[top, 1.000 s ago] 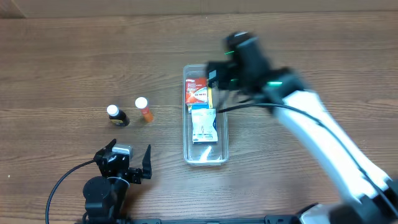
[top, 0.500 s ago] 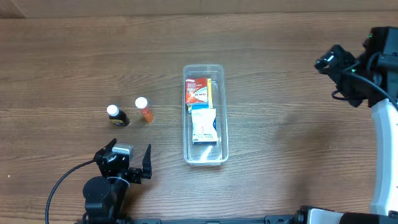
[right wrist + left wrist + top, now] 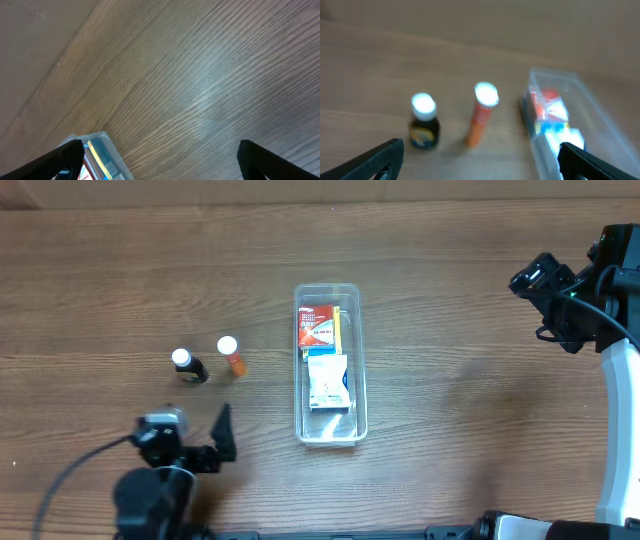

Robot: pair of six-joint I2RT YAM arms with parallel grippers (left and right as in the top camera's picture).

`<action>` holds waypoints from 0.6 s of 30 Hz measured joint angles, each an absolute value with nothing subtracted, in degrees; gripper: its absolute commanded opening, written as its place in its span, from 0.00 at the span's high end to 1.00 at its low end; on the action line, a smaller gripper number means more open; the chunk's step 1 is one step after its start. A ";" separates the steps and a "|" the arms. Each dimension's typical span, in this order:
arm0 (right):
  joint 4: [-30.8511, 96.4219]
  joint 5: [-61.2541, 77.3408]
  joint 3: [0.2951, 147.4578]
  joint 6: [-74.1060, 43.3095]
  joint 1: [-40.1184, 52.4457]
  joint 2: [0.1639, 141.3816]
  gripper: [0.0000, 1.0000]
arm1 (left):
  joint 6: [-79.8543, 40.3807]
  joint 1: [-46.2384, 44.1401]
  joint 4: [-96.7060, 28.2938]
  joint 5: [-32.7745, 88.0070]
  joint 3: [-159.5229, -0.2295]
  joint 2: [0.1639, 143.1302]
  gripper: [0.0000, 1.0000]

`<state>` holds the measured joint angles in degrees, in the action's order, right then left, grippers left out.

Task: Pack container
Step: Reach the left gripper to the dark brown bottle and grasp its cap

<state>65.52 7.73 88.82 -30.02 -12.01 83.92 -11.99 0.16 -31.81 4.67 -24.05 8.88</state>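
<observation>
The clear plastic container (image 3: 330,428) lies mid-table, long axis front to back, holding a red-and-white packet (image 3: 316,326) and a white-and-blue packet (image 3: 327,383). It also shows in the left wrist view (image 3: 580,100) and at the bottom left of the right wrist view (image 3: 107,150). A dark bottle with a white cap (image 3: 187,366) and an orange bottle with a white cap (image 3: 232,356) stand left of it; both show blurred in the left wrist view, the dark bottle (image 3: 424,127) and the orange bottle (image 3: 481,117). My left gripper (image 3: 190,442) is open and empty, near the front edge. My right gripper (image 3: 548,305) is open and empty at the far right.
The table is brown wood grain (image 3: 450,400). A black cable (image 3: 85,470) trails from the left arm at the front left. The right arm's white link (image 3: 620,430) runs along the right edge.
My right arm swung from over the container out to the far right a second ago and has since held still. My left gripper has just risen a little.
</observation>
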 measured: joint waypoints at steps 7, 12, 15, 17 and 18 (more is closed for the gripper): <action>65.52 7.73 88.82 -30.02 -12.01 83.96 0.00 | -12.43 0.16 -41.04 -4.32 -51.88 35.83 0.00; 65.56 7.73 88.82 -30.02 -12.01 83.96 0.00 | -8.36 0.16 -41.98 -6.33 -63.09 53.65 0.00; 65.54 7.73 88.82 -30.00 -12.01 83.96 0.00 | -9.21 0.64 -45.28 -6.74 -66.59 61.25 0.00; 65.52 7.73 88.82 -29.98 -12.01 83.96 0.00 | -11.20 1.43 -47.83 -6.76 -67.94 65.36 0.00; 65.56 7.73 88.82 -30.00 -12.01 83.96 0.00 | -12.49 2.15 -49.30 -6.76 -68.60 67.79 0.00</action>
<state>65.56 7.73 88.82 -30.00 -12.01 83.96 -12.49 2.15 -49.30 -6.76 -68.60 67.79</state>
